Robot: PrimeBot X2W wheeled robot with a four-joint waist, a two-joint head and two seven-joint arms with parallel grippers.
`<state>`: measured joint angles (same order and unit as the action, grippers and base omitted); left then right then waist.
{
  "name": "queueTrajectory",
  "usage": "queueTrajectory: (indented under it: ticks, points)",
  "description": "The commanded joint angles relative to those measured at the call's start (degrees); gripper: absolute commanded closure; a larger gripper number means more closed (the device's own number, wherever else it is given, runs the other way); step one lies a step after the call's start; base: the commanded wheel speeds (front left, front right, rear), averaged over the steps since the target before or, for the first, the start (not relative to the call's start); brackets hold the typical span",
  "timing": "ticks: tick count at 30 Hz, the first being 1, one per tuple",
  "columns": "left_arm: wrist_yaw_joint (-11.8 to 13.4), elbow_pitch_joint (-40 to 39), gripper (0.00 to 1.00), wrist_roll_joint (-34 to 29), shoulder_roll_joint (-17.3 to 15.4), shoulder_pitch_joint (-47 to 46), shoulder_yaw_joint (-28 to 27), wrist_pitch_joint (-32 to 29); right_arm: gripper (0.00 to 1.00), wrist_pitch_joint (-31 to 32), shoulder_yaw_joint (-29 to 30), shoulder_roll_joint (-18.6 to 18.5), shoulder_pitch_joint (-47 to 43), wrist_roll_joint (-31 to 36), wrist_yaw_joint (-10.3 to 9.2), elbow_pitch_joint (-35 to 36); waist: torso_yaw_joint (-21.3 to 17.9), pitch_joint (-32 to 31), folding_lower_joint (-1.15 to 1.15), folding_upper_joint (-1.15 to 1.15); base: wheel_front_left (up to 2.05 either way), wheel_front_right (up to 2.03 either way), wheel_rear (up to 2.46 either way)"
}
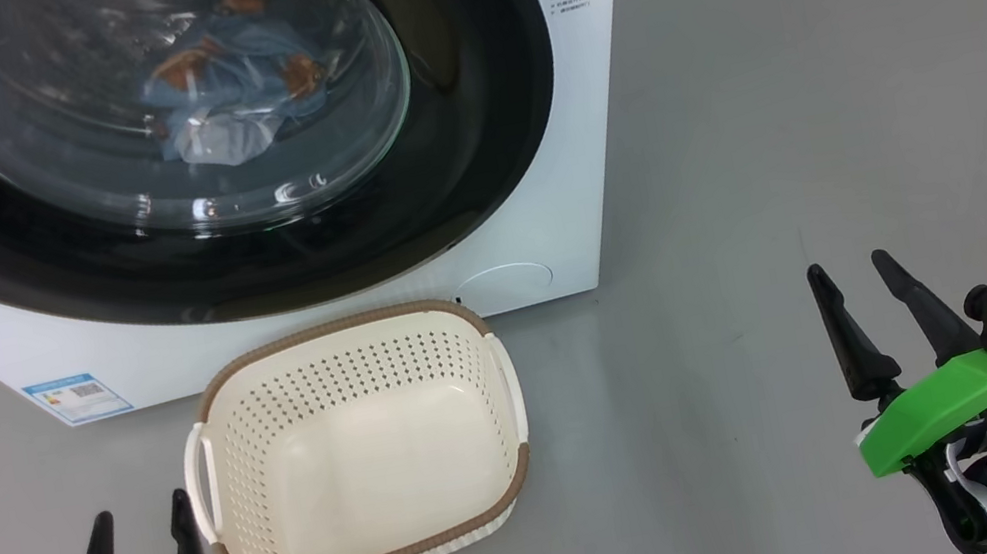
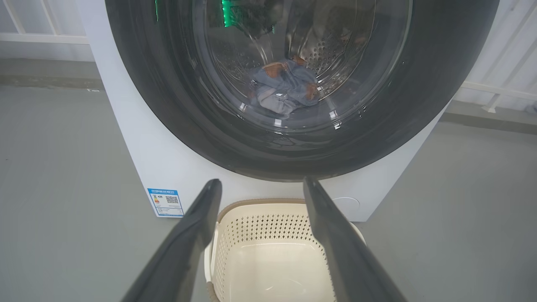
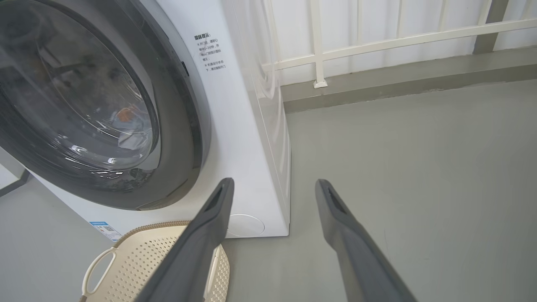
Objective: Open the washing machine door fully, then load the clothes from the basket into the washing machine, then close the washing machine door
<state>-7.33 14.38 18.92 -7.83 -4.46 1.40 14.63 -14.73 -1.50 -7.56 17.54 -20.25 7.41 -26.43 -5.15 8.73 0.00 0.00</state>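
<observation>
**Laundry in the drum, door shut, basket empty**

Head view: the washing machine door (image 1: 476, 118) lies closed against the white front of the washing machine (image 1: 594, 97). Behind its glass bowl the clothes (image 1: 227, 90) sit bunched low in the drum. The basket (image 1: 340, 326) stands on the floor (image 1: 820, 57) just before the machine's bottom front edge, with nothing in it. The left gripper (image 1: 140, 507) is just beside the basket's left handle, fingers spread and holding nothing. The right gripper (image 1: 848, 263) is well apart to the right over bare floor, likewise spread and empty.

Left wrist view: the two spread fingers frame the basket's far rim, with the closed door above and the clothes behind the glass. A blue label (image 2: 166, 202) marks the machine's lower left front corner.

Right wrist view: the door's right side meets the front panel with no gap that I can see, though the latch itself is hidden. The fingers stand apart over the floor, and a white railing (image 3: 377, 46) runs behind.

All three steps look finished, so the risks lie in what follows:

- **Door:** it may rest shut without having caught, in which case it could drift open.
- **Basket:** an inward swing of the left arm would clip the handle and skid the light basket into the machine.
- **Rim:** any further nudge at the door rim could pop it loose.
</observation>
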Motion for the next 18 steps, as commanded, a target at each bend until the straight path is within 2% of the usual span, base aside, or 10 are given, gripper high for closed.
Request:
queueTrajectory:
  ticks: [1,18]
  points:
    - [-0.2,-1.0,0.0,-0.4,-1.3,-0.6,-2.2,0.4,0.0,-0.3,-1.1,0.0,-0.7,0.3,0.08,1.6,0.0,0.1,0.0,0.0,0.0,0.0,0.0]
    - [-0.2,-0.6,0.0,-0.4,-0.7,-0.1,-3.5,0.4,0.0,-0.3,-1.0,0.1,-0.8,0.4,0.08,2.1,0.1,0.0,0.0,0.0,0.0,0.0,0.0]
